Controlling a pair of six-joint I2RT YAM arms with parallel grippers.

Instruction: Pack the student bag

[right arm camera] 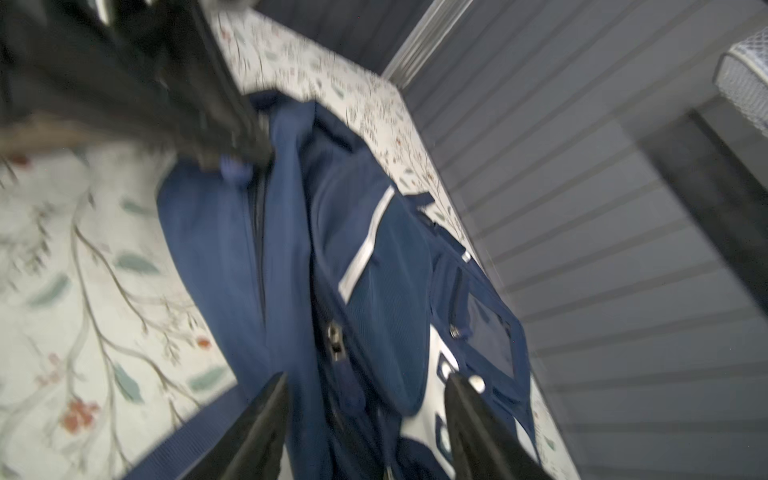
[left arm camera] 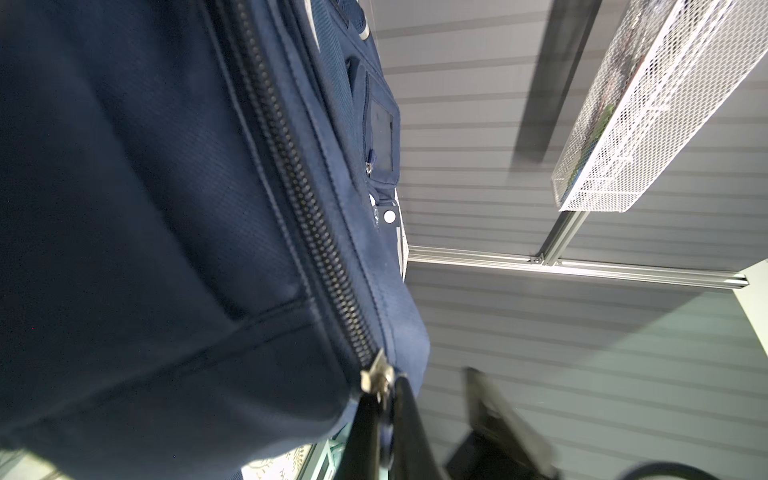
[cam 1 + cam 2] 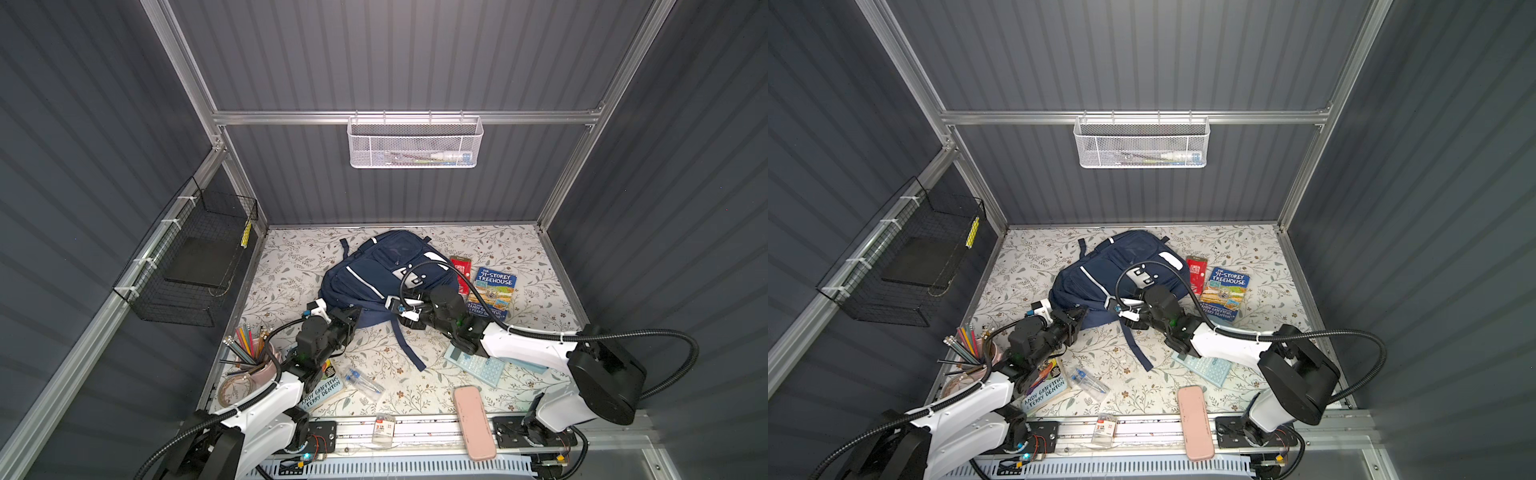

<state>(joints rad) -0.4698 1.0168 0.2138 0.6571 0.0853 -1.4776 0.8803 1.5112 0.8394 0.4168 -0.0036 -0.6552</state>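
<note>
The student bag (image 3: pixel 365 274) (image 3: pixel 1096 270), navy with white stripes, lies on the floral table in both top views. My left gripper (image 3: pixel 352 312) (image 3: pixel 1080 312) is at the bag's near left corner. In the left wrist view its fingers (image 2: pixel 388 395) are shut on the pull of the metal zipper slider (image 2: pixel 376 374), where a closed zipper (image 2: pixel 299 199) ends. My right gripper (image 3: pixel 392 304) (image 3: pixel 1113 306) is at the bag's near right edge. In the right wrist view it (image 1: pixel 368 380) is open, with bag fabric and another zipper slider (image 1: pixel 336 343) between the jaws.
Right of the bag lie a red packet (image 3: pixel 461 266) and a treehouse book (image 3: pixel 492 286). Nearer lie a calculator (image 3: pixel 478 368), a pink case (image 3: pixel 473 422), a pen pack (image 3: pixel 365 380), a second book (image 3: pixel 322 392) and a pencil cup (image 3: pixel 253 353). Wire baskets (image 3: pixel 415 141) (image 3: pixel 195 257) hang on the walls.
</note>
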